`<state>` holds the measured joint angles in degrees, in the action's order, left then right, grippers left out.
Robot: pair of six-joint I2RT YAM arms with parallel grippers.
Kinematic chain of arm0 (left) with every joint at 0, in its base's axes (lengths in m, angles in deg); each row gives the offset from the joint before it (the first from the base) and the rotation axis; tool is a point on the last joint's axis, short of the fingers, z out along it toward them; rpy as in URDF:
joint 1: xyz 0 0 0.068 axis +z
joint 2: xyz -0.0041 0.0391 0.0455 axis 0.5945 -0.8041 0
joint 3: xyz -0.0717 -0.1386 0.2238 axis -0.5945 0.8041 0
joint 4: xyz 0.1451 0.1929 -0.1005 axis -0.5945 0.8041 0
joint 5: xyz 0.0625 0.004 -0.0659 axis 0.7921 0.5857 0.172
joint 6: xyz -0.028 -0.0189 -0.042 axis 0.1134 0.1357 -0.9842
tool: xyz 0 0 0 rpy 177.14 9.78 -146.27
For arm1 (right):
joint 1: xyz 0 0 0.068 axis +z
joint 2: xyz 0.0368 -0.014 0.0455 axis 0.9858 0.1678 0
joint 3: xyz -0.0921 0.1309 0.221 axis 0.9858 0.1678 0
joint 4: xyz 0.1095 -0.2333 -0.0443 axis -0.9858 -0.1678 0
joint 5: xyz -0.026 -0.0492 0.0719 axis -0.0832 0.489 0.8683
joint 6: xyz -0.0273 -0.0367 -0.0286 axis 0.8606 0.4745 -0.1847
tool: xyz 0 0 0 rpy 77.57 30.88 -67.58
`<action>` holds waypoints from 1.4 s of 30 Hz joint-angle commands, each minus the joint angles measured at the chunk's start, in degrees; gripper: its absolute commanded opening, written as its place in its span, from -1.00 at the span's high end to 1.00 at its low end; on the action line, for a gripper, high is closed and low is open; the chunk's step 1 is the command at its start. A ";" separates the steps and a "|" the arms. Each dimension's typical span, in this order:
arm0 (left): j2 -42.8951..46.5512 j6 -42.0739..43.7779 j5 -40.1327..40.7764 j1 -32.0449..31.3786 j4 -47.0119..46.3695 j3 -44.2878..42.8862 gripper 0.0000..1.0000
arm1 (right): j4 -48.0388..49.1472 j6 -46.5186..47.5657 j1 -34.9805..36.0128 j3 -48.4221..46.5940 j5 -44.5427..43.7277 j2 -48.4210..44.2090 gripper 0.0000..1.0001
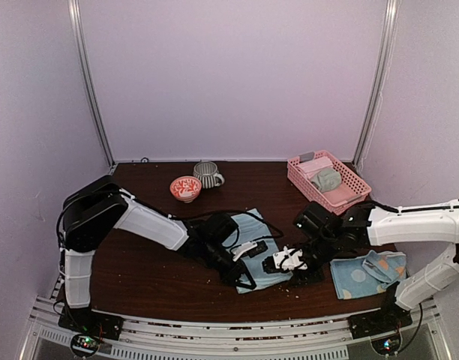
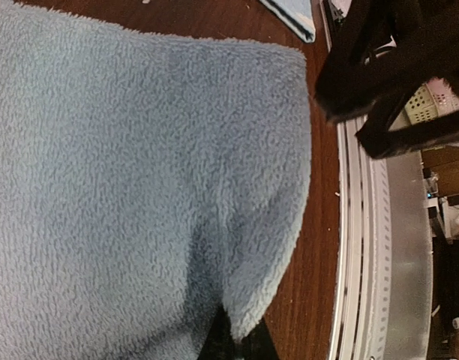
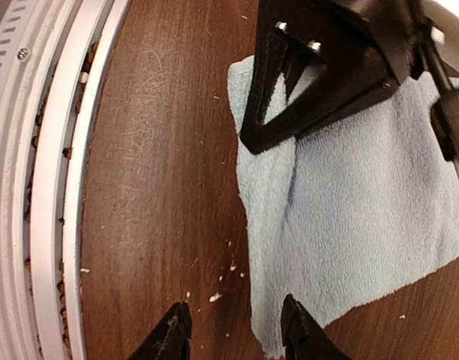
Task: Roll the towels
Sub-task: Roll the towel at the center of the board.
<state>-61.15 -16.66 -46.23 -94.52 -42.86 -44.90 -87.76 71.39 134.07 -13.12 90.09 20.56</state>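
A plain light blue towel (image 1: 261, 229) lies flat mid-table and fills the left wrist view (image 2: 139, 187). My left gripper (image 1: 243, 279) is shut on its near edge, and the cloth bunches into the dark fingertips (image 2: 237, 341). My right gripper (image 1: 288, 268) stands open low over the wood (image 3: 237, 330), with the towel's (image 3: 349, 210) near corner just inside its right finger (image 3: 301, 334). A second light blue towel with pale dots (image 1: 368, 274) lies crumpled at the right. Grey-green (image 1: 327, 178) and pink (image 1: 313, 166) towels sit in the basket.
A pink lattice basket (image 1: 349, 191) stands at the back right. A red patterned bowl (image 1: 186, 187) and a striped mug (image 1: 207, 174) stand at the back centre. The white slotted rail (image 3: 49, 187) runs along the table's near edge. White crumbs (image 3: 218, 296) dot the wood.
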 commanded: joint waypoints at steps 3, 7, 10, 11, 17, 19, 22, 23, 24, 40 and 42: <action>-2.13 -7.15 -6.56 1.22 -2.71 0.09 1.00 | 11.28 2.03 5.86 2.44 -12.24 4.64 0.15; -3.31 -8.03 -6.60 1.35 -3.28 -0.10 1.00 | 13.89 2.03 6.12 3.03 -14.61 6.98 0.14; -4.27 -7.85 -6.64 1.35 -2.59 -0.54 1.00 | 13.93 2.08 6.12 2.33 -14.79 7.56 0.14; -4.56 -7.78 -6.88 1.43 -2.38 -0.65 1.00 | 14.12 2.03 6.15 2.28 -15.11 7.45 0.14; -4.57 -5.26 -7.22 1.60 0.24 -1.31 1.00 | 15.61 2.03 6.21 2.93 -17.50 7.84 0.14; -4.44 -4.79 -7.16 1.67 0.81 -1.58 1.00 | 15.61 2.08 6.20 2.94 -17.15 8.69 0.15; -4.46 -4.21 -6.92 1.94 1.85 -1.89 1.00 | 14.44 2.09 6.17 2.06 -16.24 10.48 0.30; -4.26 -3.99 -6.71 2.03 2.08 -1.82 1.00 | 13.76 2.09 6.14 1.67 -15.98 11.30 0.37; -4.27 -3.90 -6.64 2.05 2.27 -1.73 1.00 | 12.98 2.09 6.12 1.29 -15.90 11.64 0.42; -1.38 -6.63 -12.48 2.62 2.60 0.85 1.00 | -23.22 7.96 -8.15 -18.88 14.09 27.55 1.00; -1.65 -7.60 -12.38 3.09 3.48 0.87 1.00 | -26.60 8.46 -11.00 -21.75 17.00 30.77 1.00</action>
<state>-63.32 -23.24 -55.56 -92.18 -42.94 -44.92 -98.65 77.22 127.93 -30.52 98.48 46.25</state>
